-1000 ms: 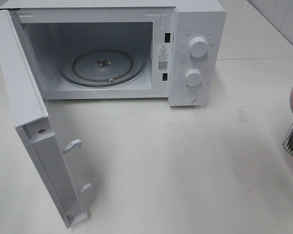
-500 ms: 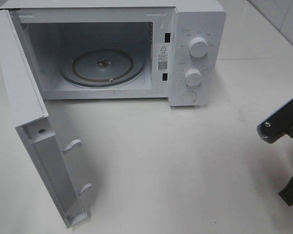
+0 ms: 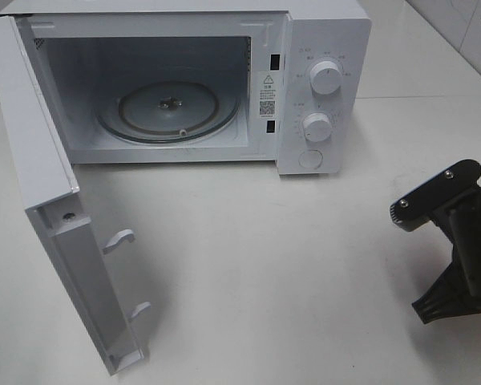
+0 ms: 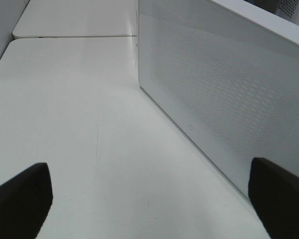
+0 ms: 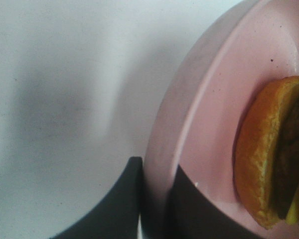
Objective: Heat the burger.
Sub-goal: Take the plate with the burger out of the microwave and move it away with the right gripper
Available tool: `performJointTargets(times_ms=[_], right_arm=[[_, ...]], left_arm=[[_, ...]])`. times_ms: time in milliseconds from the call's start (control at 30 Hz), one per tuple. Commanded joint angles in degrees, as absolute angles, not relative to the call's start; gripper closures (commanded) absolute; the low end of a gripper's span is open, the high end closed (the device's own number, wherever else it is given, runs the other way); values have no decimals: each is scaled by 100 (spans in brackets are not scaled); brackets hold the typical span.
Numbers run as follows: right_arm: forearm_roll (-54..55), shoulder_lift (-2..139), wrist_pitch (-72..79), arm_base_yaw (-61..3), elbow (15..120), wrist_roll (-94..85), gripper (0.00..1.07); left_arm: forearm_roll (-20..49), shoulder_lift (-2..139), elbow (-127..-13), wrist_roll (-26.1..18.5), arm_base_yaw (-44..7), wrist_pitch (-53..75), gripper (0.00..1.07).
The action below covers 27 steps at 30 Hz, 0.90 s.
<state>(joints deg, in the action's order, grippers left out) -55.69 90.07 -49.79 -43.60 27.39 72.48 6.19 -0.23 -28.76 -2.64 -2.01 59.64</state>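
The white bench carries a white microwave, its door swung wide and the glass turntable bare inside. A warning sticker with a QR code sits on the cavity frame, print too small to read. Right of the microwave, the right jaws pinch the rim of a pink plate bearing the burger. The left jaws stand wide beside the door
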Motion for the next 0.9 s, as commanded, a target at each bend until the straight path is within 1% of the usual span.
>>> performJointTargets(times_ms=[33, 100, 167, 267, 467, 533, 733, 800, 833, 867, 900], right_arm=[[-5942, 9368, -5271, -4314, 2785, 7448, 103], [-5953, 9454, -5220, -4240, 2785, 7448, 103], [-5976, 9729, -4876, -3902, 2785, 7460, 102], [-5999, 9780, -4778, -3839, 2785, 7477, 102], [-6211, 10038, -4538, -3461, 2785, 7729, 101], [-6297, 10210, -4544, -3243, 2785, 7758, 99], [-6320, 10365, -4538, -3157, 2785, 7764, 95], [-6314, 10342, -4463, -3157, 2802, 7660, 83], [-6314, 10342, -4463, -3157, 2802, 7660, 83], [-6257, 10342, -4463, -3157, 2830, 7552, 80], [-6005, 10342, -4492, -3157, 2922, 7133, 72]], left_arm=[[630, -138, -2871, -269, -183, 5947, 7], [630, -138, -2871, -269, -183, 5947, 7], [630, -138, -2871, -269, -183, 5947, 7], [630, -138, -2871, -269, -183, 5947, 7], [630, -138, -2871, -269, -183, 5947, 7], [630, -138, -2871, -269, -183, 5947, 7], [630, -138, -2871, -269, -183, 5947, 7], [630, -138, -2871, -269, -183, 5947, 7], [630, -138, -2871, -269, -183, 5947, 7], [630, -138, -2871, -269, -183, 5947, 7], [630, -138, -2871, -269, -183, 5947, 7]])
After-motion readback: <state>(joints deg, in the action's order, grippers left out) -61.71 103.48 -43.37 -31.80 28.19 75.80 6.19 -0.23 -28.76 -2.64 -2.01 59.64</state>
